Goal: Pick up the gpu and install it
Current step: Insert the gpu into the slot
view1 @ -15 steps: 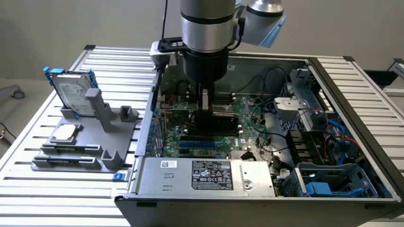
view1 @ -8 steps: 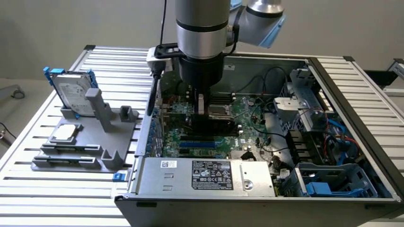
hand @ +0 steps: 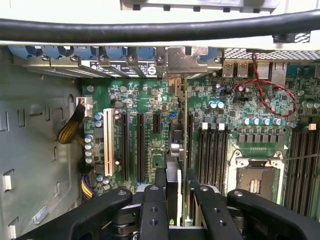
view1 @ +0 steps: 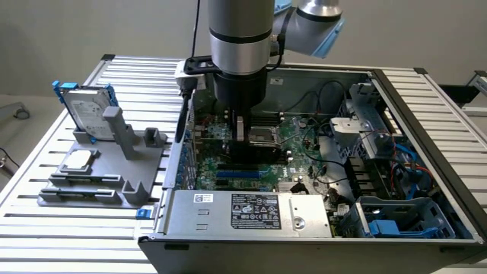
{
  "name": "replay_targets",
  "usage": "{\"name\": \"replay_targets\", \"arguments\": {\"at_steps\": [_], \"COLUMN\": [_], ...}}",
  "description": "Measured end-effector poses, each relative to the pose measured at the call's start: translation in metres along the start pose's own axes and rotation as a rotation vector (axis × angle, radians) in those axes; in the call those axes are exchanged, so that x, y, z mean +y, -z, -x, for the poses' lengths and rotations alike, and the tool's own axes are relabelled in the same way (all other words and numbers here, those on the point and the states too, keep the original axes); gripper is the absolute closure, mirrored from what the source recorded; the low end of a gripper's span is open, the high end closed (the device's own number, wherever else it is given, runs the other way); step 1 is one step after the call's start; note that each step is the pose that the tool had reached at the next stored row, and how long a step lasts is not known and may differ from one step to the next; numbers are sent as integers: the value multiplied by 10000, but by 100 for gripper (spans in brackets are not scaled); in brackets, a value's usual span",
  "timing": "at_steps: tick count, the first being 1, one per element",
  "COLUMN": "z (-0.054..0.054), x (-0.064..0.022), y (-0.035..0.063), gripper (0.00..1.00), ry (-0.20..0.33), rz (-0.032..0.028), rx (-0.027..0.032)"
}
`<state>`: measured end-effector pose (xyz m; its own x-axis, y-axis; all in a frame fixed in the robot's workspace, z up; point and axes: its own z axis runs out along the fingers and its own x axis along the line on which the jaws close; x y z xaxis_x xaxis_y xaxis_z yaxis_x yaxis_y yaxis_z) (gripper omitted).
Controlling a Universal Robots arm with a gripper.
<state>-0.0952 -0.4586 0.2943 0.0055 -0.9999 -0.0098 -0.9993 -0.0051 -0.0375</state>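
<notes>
Hand reaches down into the open computer case, which sits on the slatted worktop toward the edge at the exterior view's right. It is closed on the gpu, with one black finger pressed to each face of the card. The gpu stands edge-on over the green motherboard, between the long black expansion slots and the memory slots beside the processor socket. Its silver bracket meets the case's rear wall beside the slot covers. Whether the card sits fully in a slot cannot be told. A hard drive in a blue frame stands on a grey fixture near the worktop's opposite edge — well apart from the hand.
</notes>
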Motion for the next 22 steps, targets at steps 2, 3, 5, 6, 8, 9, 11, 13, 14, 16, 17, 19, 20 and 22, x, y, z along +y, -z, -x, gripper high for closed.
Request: {"name": "replay_targets", "arguments": {"at_steps": [2,3,5,6,8,9,11,13,14,16,17,19,20,22], "z": [-2,-2,-3,-3,-3,-4,-5,-11,-13,-20,-25,-35,-40,-49], "x": [0,1,5,10,16,18,20,22,22,22,22,22,22,22], "y": [-1,-6,-21,-33,-59,-70,-88,-99,-103,-109,-113,-120,-124,-132], "gripper": [74,74,74,74,74,74,74,74,74,74,74,74,74,74], "ry": [-1,-1,0,-2,-1,0,0,-2,-3,-2,-2,-3,-3,-4], "rz": [0,-1,-9,-12,-14,-13,-13,-13,-14,-14,-14,-14,-14,-14], "rx": [-1,-2,0,-1,0,1,0,-6,-12,-17,-21,-31,-39,-56]}}
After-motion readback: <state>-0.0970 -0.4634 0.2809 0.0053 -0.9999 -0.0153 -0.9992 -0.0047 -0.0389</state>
